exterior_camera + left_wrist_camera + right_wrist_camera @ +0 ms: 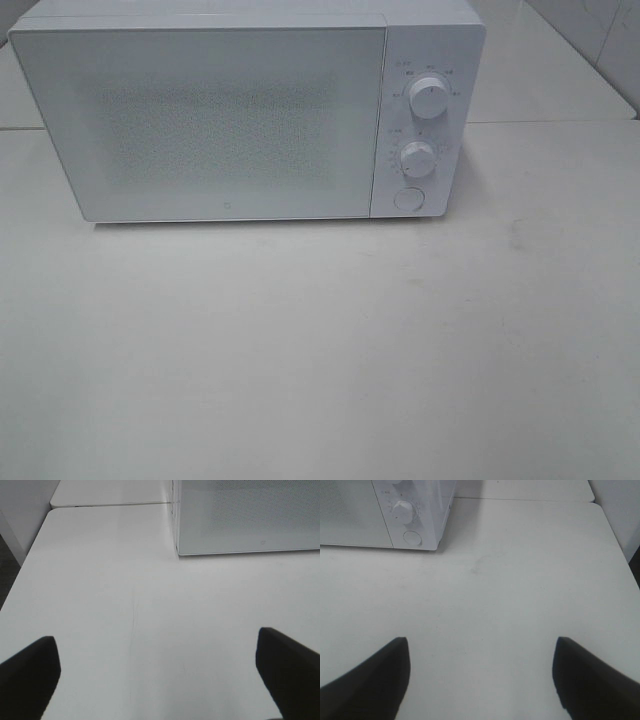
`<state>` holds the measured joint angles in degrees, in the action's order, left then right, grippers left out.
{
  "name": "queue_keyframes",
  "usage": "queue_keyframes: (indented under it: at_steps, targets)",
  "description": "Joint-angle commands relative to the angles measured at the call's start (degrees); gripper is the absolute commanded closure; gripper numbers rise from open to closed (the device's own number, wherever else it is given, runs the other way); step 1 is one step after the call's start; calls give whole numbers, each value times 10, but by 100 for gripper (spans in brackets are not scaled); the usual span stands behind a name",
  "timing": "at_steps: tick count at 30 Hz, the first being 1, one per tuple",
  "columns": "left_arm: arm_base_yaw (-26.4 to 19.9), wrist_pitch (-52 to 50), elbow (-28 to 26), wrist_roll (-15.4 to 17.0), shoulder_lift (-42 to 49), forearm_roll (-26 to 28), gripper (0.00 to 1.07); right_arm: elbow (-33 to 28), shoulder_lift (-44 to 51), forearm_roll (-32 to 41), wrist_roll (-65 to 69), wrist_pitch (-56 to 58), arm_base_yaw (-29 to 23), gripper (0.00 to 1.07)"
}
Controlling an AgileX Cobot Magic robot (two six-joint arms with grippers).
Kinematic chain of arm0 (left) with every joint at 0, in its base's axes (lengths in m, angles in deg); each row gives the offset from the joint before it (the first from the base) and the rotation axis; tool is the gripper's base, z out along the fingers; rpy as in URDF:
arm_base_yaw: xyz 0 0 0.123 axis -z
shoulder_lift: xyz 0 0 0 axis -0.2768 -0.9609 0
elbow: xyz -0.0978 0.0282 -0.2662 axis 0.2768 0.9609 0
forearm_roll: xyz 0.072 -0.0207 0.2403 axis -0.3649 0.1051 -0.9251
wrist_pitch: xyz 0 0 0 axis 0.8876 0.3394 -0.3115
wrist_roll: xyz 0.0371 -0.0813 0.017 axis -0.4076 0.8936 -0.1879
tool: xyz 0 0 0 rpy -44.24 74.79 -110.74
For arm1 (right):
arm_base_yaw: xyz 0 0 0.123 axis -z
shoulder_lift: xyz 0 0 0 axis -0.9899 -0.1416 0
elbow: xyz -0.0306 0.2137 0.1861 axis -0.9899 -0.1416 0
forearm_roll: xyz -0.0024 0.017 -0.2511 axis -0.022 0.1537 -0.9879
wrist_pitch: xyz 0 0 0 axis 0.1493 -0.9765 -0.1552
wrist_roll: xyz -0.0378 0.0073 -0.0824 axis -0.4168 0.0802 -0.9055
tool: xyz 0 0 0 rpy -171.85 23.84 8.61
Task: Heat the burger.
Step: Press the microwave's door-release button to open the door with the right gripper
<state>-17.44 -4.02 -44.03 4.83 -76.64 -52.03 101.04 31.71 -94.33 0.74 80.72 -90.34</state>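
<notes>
The left claw is released: its two dark fingers stand wide apart, with only the bare white table between and under them. The right claw is also spread, its fingers well apart with nothing in between, over the same pale tabletop.

Just ahead of each claw the table carries nothing but a few faint scuffs and a thin hairline mark.

Farther ahead of the left claw, and inward toward the other arm's side, stands the white microwave. Its speckled door is closed and its lower edge sits on the table. Farther ahead of the right claw, again inward, is the microwave's control end, with the lower knob and the round button below it.

From the high camera the microwave faces forward at the far side of the table, well beyond both claws. Its door is flush and shut. The upper knob, the lower knob and the round button are stacked down its right panel. Neither claw shows in this view.

Beyond the microwave a seam separates this table from a second table behind it.

The burger appears in no view, so I cannot tell where it is.
</notes>
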Motion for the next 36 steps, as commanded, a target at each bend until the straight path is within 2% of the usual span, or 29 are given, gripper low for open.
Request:
queue_keyframes:
  at_steps: [1,6,16,20,36]
  targets:
    - [-1,-2,2,1,10,0,7,13,-47,-3,-1,-44,5,31]
    - [-1,-2,2,1,10,0,7,13,-99,-3,-1,-87,5,31]
    - [-1,-2,2,1,10,0,7,-6,-236,-2,-1,-261,5,31]
    - [-1,-2,2,1,10,0,7,-11,-274,-2,-1,-297,5,31]
    - [-1,-2,2,1,10,0,7,-14,-515,26,9,-517,5,31]
